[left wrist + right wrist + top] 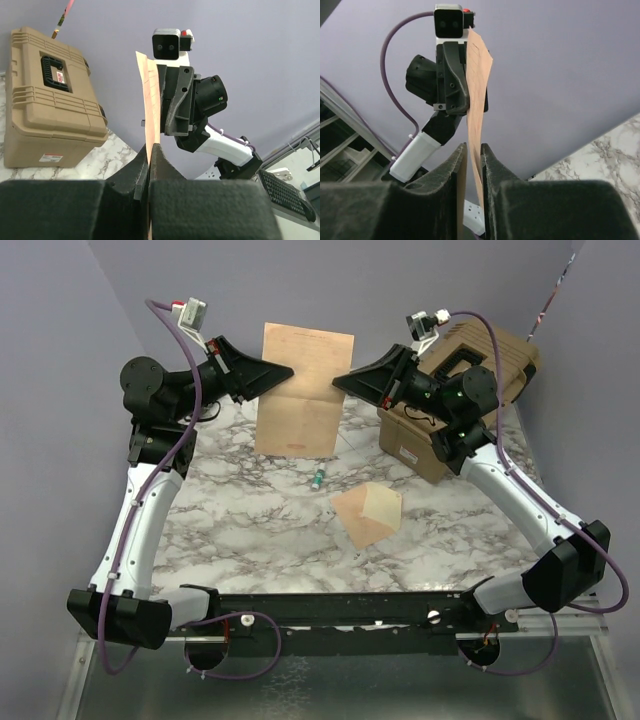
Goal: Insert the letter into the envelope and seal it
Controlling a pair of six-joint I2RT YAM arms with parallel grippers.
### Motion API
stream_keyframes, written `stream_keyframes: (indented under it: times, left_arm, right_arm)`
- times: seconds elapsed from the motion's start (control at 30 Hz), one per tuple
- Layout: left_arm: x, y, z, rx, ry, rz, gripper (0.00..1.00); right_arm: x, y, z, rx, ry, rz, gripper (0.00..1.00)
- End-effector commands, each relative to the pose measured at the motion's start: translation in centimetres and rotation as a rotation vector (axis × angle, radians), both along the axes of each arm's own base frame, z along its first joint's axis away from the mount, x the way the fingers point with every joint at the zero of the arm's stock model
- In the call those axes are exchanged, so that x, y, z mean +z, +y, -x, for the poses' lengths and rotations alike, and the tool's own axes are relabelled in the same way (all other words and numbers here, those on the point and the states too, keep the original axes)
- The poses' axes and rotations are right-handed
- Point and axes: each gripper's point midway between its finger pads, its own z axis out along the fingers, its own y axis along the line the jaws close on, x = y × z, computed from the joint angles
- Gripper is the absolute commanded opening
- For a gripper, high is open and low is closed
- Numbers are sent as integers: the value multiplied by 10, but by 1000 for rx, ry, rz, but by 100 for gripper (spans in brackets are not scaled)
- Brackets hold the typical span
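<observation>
The letter [303,390], a creased tan sheet, hangs upright in the air above the far side of the marble table. My left gripper [288,371] is shut on its left edge; in the left wrist view the black jaws [150,150] pinch the sheet [150,95] edge-on. My right gripper [337,383] straddles the right edge. Seen from the right wrist, its jaws [473,147] stand a narrow gap apart with the letter [477,95] running between them. The peach envelope [367,514] lies on the table near the middle, its flap raised.
A tan hard case [470,405] stands at the back right, just behind the right arm, and also shows in the left wrist view [50,100]. A small green and white stick [318,477] lies between the letter and the envelope. Purple walls close in the back and sides.
</observation>
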Motion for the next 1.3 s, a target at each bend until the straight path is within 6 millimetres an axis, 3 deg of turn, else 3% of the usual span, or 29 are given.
stream_keyframes:
  times: [0.0, 0.03, 0.07, 0.2, 0.27, 0.33, 0.57, 0.7, 0.9, 0.93, 1.0, 1.07, 1.23, 1.27]
  left_arm:
    - [8, -1, 13, -41, -35, 20, 0]
    - [8, -1, 12, -41, -34, 21, 0]
    - [8, -1, 12, -40, -38, 21, 0]
    - [2, -1, 10, -37, -29, 15, 53]
    - [-9, -1, 7, -33, -14, 7, 62]
    - [-21, -2, 4, -37, 20, 2, 64]
    - [-49, -3, 0, -39, 100, 5, 56]
    - [-42, -3, 4, -50, 102, 50, 47]
    - [-33, -5, 13, -90, 93, 92, 46]
    - [-34, -6, 14, -95, 93, 93, 43]
    - [-35, -6, 15, -100, 100, 100, 18]
    - [-34, -6, 14, -99, 109, 108, 0]
    - [-26, -3, 12, -67, 89, 136, 0]
    - [-25, -2, 10, -55, 92, 144, 0]
  right_arm:
    - [23, -6, 15, 3, -96, -30, 12]
    - [24, -7, 15, -7, -99, -29, 3]
    - [25, -8, 14, -16, -104, -29, 0]
    - [30, -16, 4, -127, -111, -22, 0]
    - [37, -25, 0, -211, -121, -21, 0]
    - [42, -33, -2, -272, -138, -24, 0]
    - [53, -42, 1, -326, -174, -32, 0]
    - [50, -39, 3, -294, -161, -33, 0]
    - [47, -35, 6, -250, -142, -43, 0]
    - [47, -35, 7, -248, -143, -46, 0]
    - [48, -34, 8, -241, -144, -48, 0]
    - [47, -33, 10, -228, -148, -45, 0]
    - [39, -28, 21, -172, -201, 14, 2]
    - [38, -26, 26, -145, -235, 36, 9]
